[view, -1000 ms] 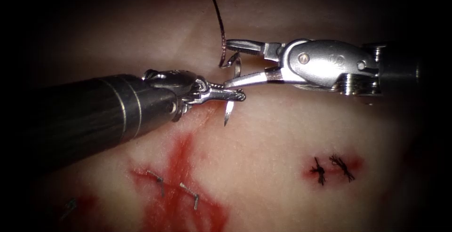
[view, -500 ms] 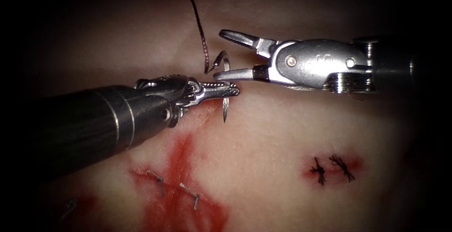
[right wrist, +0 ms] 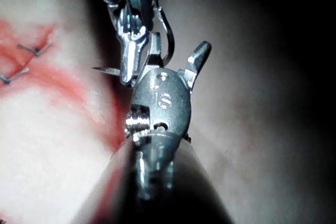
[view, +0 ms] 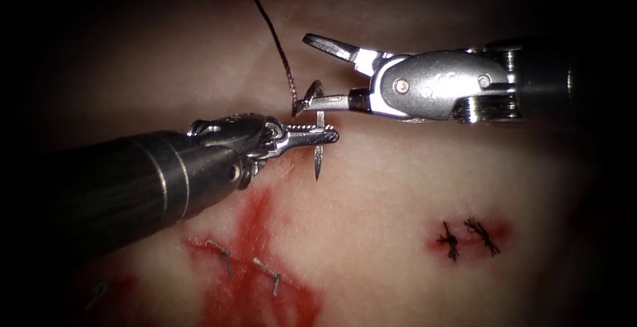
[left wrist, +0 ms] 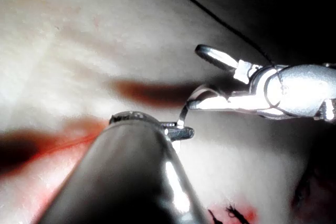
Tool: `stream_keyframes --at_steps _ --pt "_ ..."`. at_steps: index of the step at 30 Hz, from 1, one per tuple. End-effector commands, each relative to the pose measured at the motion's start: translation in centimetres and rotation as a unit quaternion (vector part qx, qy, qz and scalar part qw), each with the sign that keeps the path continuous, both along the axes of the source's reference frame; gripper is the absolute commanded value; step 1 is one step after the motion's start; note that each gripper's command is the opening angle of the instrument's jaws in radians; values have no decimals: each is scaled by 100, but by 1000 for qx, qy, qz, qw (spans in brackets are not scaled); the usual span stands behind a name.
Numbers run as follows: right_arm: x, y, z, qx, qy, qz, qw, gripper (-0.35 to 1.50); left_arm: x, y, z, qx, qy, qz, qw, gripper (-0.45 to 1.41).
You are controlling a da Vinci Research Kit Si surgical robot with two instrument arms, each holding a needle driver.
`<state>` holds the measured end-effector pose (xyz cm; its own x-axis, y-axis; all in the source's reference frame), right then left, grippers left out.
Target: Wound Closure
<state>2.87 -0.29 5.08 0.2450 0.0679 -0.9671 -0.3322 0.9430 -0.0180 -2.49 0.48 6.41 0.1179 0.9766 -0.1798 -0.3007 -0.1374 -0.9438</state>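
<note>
A: Start with the biggest thing. What carries the rest?

B: The tissue (view: 398, 188). Red fluid (view: 255, 280) spreads over its lower left around two pale stitches (view: 249, 267), and two dark knots (view: 468, 237) sit well apart to the right.

A: And the arms?

B: The left arm's shaft comes in low from the left, nearly level. Its left hand (view: 317, 134) is clamped on the needle (view: 318, 142) partway along the curve, nearer the sharp end, so the point hangs down below the jaws, clear above the tissue. My guess is that grip keeps the needle steady and crosswise while the other tool is near.

A: The other one?

B: The right hand (view: 312, 73) reaches in from the right, wrist level, jaws apart and holding nothing. The upper jaw angles up; the lower one lies just beside the needle's rear curve, which arcs up between the two tools. I can't tell whether it touches.

A: So the needle is out of the tissue?

B: Yes, wholly free, held above it. The right wrist view shows its curve (right wrist: 169, 35) standing off the surface.

A: The thread?

B: The thread (view: 272, 28) runs from the needle's rear end up and away to the left, unheld.
</note>
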Motion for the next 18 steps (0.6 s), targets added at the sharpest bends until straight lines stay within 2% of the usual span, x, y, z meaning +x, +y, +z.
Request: stream_keyframes --at_steps 1,5,6,7,8,10,11,18 --pt "6 -1 5 0 1 0 1000 74 -6 3 6 -1 -1 0 1000 -45" --pt "6 -1 6 0 0 -1 1000 68 -6 2 5 -7 1 1 1000 -45" --pt "6 -2 6 0 0 -1 1000 52 -6 2 5 -10 2 1 1000 -45" --pt "6 -2 6 0 0 -1 1000 52 -6 2 5 -10 2 1 1000 -45" --pt "6 -3 6 0 0 -3 1000 37 -6 2 5 -10 2 1 1000 -45" --pt "5 -4 6 -6 -2 -5 1000 -18 -6 2 5 -10 3 1 1000 -45" --pt "4 -4 5 -9 -2 -6 1000 -35 -6 2 5 -10 3 1 1000 -45" --pt "2 -7 5 -38 -19 -15 999 -35 -6 0 3 -23 7 5 1000 -45"
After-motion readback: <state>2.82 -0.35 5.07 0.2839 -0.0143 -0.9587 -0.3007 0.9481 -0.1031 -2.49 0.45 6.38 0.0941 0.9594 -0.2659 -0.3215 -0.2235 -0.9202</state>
